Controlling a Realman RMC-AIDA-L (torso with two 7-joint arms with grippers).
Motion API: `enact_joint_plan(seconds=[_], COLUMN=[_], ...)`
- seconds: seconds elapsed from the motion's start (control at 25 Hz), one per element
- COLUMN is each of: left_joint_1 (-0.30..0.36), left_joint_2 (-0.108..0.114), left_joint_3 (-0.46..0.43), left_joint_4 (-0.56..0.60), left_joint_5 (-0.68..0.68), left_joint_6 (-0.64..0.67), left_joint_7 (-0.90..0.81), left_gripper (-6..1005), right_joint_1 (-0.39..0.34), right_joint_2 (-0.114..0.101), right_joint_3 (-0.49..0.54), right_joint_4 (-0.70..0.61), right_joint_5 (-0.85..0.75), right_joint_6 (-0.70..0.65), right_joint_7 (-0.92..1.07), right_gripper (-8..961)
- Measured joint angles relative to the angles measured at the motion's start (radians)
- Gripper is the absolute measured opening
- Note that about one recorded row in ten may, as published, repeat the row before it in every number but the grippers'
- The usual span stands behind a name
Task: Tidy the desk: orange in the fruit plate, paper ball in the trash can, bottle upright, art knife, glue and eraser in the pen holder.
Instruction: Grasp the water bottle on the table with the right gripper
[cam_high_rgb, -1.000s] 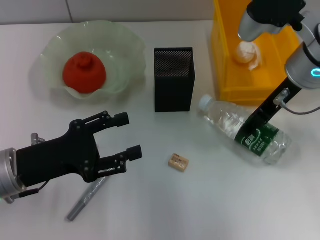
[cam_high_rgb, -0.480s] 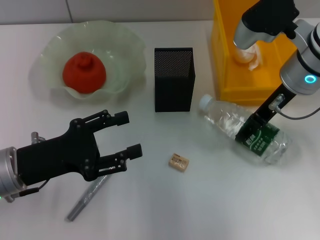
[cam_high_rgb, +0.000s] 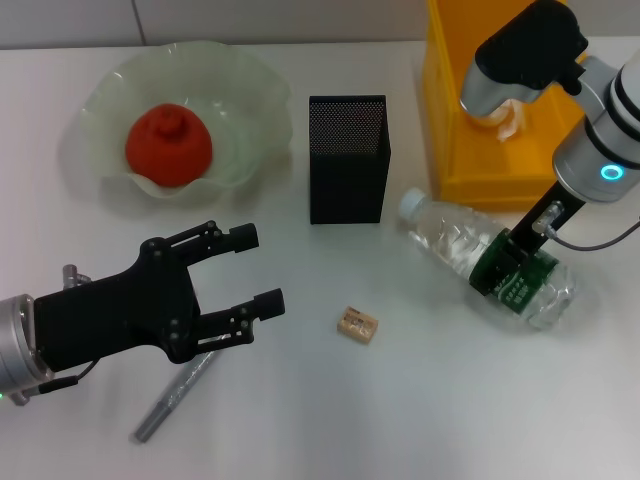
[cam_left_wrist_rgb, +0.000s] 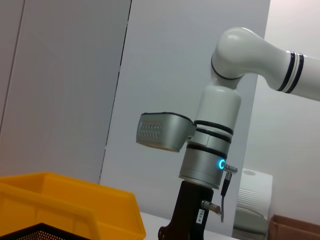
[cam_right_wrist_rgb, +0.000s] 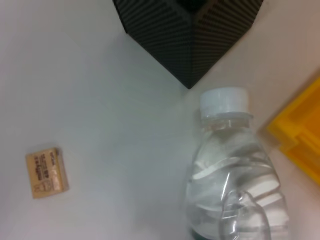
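Two of the desk's jobs look done already, judging by where things lie: the orange (cam_high_rgb: 168, 146) sits in the pale green fruit plate (cam_high_rgb: 255, 95), and the paper ball (cam_high_rgb: 500, 112) lies inside the yellow bin (cam_high_rgb: 450, 150). The step in hand appears to be the water bottle (cam_high_rgb: 470, 255), which lies on its side just beside that bin, white cap pointing toward the black mesh pen holder (cam_high_rgb: 347, 158).

The right gripper (cam_high_rgb: 515, 262) is down over the bottle's green label; whether its fingers have closed on it I cannot tell. To do this well, I judge the grip should sit square across the body near the label, then swing the cap end up while the base stays low, clear of the bin wall and the pen holder (thin plastic like this will likely dent and slip if squeezed off-centre).

The left gripper (cam_high_rgb: 245, 272) hovers with fingers spread, holding nothing, above a grey pen-like tool (cam_high_rgb: 175, 397), possibly the art knife. The small tan eraser (cam_high_rgb: 357, 325) lies loose between the two grippers.
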Motion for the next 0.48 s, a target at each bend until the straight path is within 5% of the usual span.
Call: enact_joint_plan(seconds=[0.48], left_joint_1=[0.007], left_joint_2=[0.000], left_joint_3=[0.000], left_joint_4=[-0.001], left_joint_5=[0.000], left_joint_6=[0.001], left_joint_7=[0.000], left_gripper=[782], right_joint_1=[-0.010], right_joint_2=[-0.001], right_joint_3=[-0.045], right_joint_4=[-0.010], right_joint_5=[0.022], right_joint_6=[0.009], right_joint_7=[-0.007], right_gripper=[780])
